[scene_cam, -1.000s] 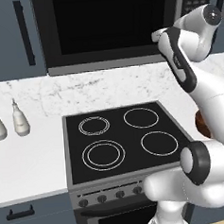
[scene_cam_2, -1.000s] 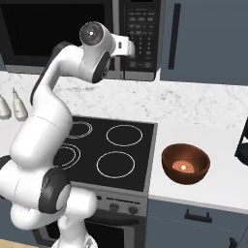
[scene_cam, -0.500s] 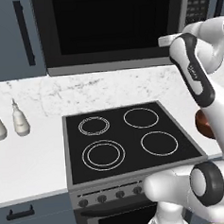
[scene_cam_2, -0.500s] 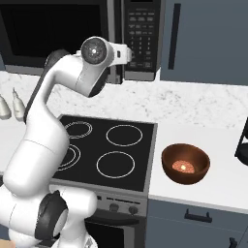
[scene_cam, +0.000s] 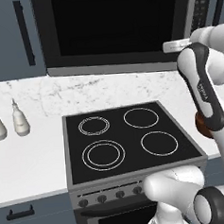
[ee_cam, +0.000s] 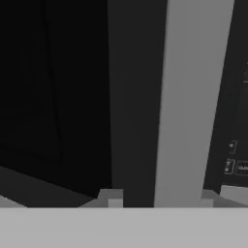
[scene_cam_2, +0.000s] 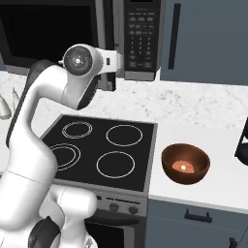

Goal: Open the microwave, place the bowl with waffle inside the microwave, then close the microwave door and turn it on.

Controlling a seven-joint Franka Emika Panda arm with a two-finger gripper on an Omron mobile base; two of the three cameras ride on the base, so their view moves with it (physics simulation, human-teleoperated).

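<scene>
Microwave door (scene_cam: 115, 30) slightly open, its right edge out from the front of the microwave (scene_cam_2: 77, 36), which hung above the stove (scene_cam: 130, 143). Its grey steel edge strip (ee_cam: 186, 101) ran upright, top to bottom in the hand view, with the dark glass to one side and the keypad panel (scene_cam_2: 140, 34) to the other. That strip is the thing the next move turns on: long axis vertical, lying dead ahead of the fingers (ee_cam: 160, 198) and close.

Fingers stood partly apart, one tip low at either side of the strip's foot, nothing held. Whether they touched the strip, could not tell; it read as straddled, not yet clamped. In the right base view the hand (scene_cam_2: 110, 65) sat at the seam between door and keypad, pointing in at the microwave's front.

Judgement: door-opening step, task barely begun. Pull would need to go straight out from the front, hinge presumably on the far left side.

Bowl (scene_cam_2: 185, 163) with the waffle (scene_cam_2: 184, 166) in it rested on the desk (scene_cam_2: 213, 184) just right of the stove, well apart from the hand and lower
</scene>
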